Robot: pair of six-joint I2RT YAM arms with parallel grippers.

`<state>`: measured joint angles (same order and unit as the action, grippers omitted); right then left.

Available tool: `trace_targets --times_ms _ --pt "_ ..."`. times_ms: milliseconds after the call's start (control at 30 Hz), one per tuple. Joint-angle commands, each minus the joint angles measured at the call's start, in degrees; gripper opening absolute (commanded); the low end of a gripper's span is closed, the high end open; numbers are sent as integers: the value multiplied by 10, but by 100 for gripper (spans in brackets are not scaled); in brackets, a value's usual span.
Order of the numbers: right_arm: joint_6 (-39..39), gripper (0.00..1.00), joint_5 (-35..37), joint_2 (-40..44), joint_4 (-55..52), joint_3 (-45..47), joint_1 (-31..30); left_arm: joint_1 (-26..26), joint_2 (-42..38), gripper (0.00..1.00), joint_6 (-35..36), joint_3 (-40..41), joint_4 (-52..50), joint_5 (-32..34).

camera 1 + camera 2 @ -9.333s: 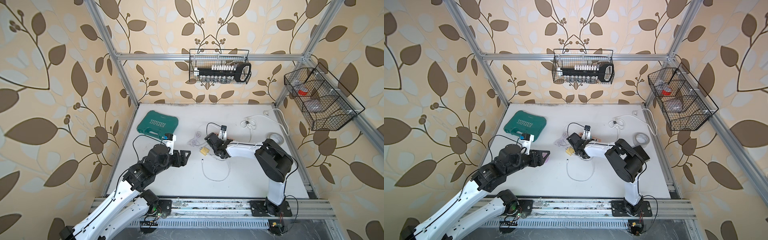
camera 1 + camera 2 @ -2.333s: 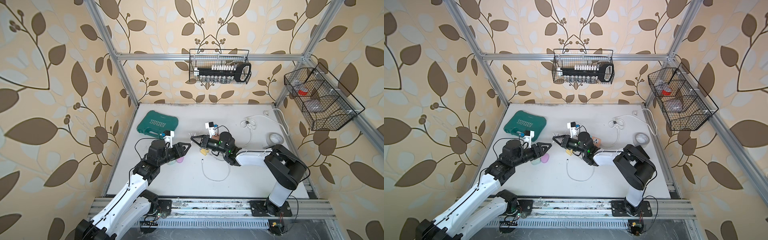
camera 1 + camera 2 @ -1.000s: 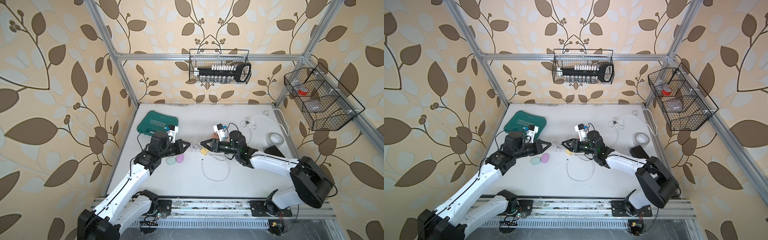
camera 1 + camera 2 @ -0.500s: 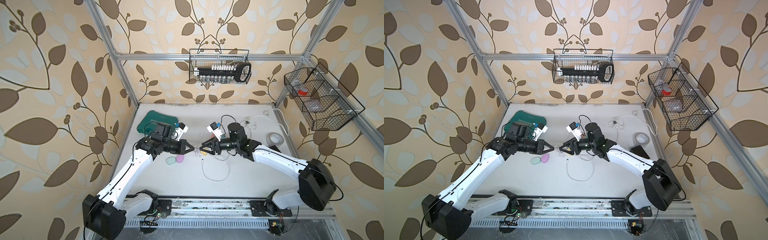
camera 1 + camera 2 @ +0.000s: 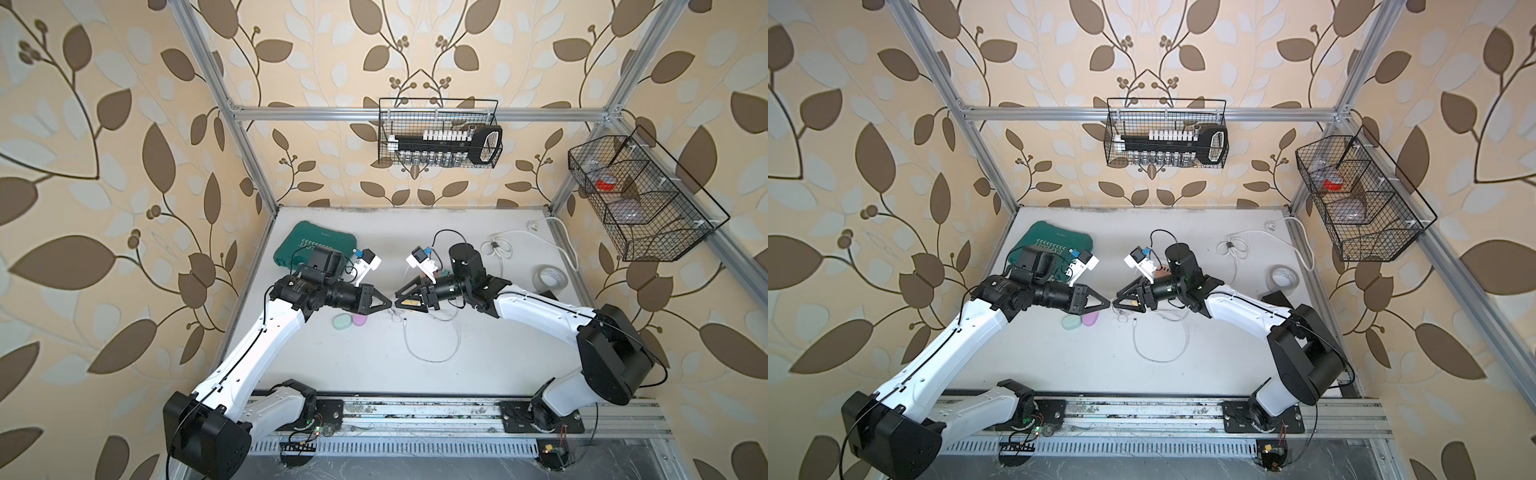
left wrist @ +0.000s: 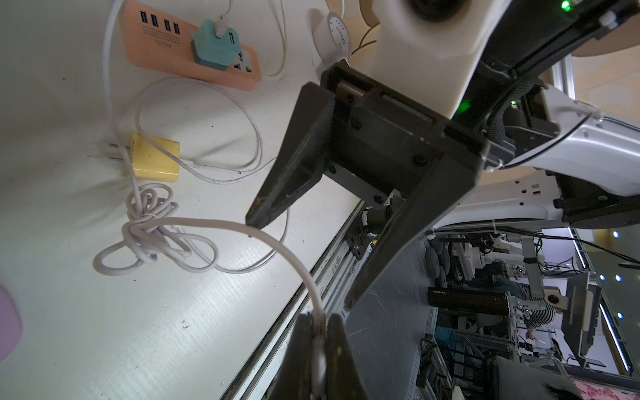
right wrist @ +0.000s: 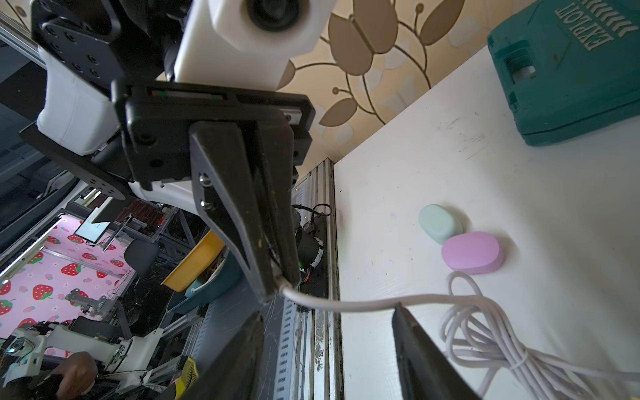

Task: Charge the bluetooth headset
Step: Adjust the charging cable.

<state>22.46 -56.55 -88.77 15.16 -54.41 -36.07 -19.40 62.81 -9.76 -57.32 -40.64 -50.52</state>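
**Left pincer holds cable**

The left pincer (image 5: 389, 306) pinches the white cable (image 6: 221, 225) tight. The right pincer (image 5: 398, 302) faces it, jaws wide apart. Nearby, the mint case (image 7: 439, 223) and pink case (image 7: 472, 252) lie side by side on the worktop (image 5: 498, 365).

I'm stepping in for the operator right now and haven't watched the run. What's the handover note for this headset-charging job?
Left gripper: shut on the end of the white cable, held above the table.
Right gripper: open, jaws astride the cable, not clamping.
Mint case and pink case: side by side on the table, nothing plugged in.
Done: cable end picked up.
Left: bring it to a case and plug in; which case is meant I cannot tell.
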Motion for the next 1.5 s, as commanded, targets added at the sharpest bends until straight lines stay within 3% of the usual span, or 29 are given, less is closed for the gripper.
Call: trace_targets --times_ms 0,833,1233,1467 --pt "-11 61 -4 28 15 -7 13 5 -9 0 19 -3 -5 -15" --pt "-40 56 -91 -25 -35 -62 -21 5 -18 0 21 -8 3 -44" --pt "-45 32 -124 -26 -41 -54 -14 5 -19 0 24 -17 -4 -32" --pt "-57 48 -114 -32 -50 -47 -14 5 -18 0 25 -24 -6 -35"
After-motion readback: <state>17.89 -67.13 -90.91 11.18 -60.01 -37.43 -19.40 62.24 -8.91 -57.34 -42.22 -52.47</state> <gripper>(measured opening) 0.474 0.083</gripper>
